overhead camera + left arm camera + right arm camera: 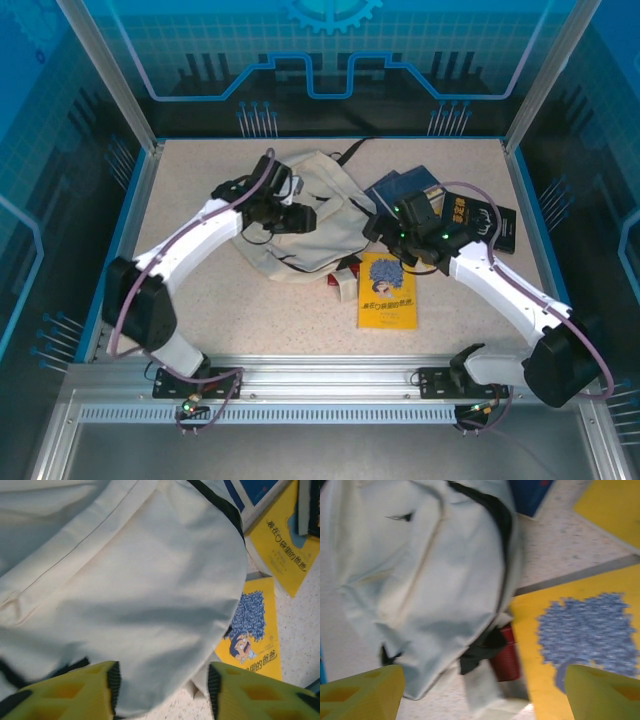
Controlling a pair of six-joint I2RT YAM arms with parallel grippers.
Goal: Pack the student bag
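The student bag (325,185), cream fabric with black straps, lies crumpled at the middle of the table. My left gripper (305,218) hovers over the bag's middle. In the left wrist view the left gripper (164,680) is open, its yellow fingers (90,690) standing either side of loose bag cloth (140,580) without pinching it. My right gripper (378,228) sits at the bag's right edge. In the right wrist view the right gripper (482,680) is wide open above the bag's lower corner (430,570) and a black strap end.
A yellow book (387,290) lies in front of the bag, with a red object (345,272) partly under the bag's edge. A blue book (400,185) and a black book (492,222) lie at the right. A second yellow book (282,545) is there too.
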